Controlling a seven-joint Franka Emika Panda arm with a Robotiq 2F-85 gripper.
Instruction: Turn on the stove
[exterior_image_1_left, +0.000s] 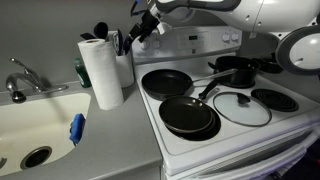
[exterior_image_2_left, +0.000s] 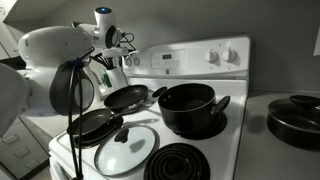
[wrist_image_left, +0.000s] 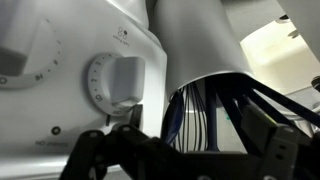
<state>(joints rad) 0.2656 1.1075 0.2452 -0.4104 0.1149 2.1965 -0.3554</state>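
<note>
The spread pincer (wrist_image_left: 190, 132), hanging near the stove's (exterior_image_1_left: 250, 133) far-left knob (wrist_image_left: 115, 82), could snag the utensil holder (wrist_image_left: 200, 40) instead.

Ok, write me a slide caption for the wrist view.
Open gripper close to a round white knob on the stove's back panel, a white utensil holder alongside.

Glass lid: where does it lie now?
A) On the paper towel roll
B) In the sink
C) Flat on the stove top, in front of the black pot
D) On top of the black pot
C: in an exterior view the glass lid lies flat on the stove, in front of the black pot and not on it.
</note>
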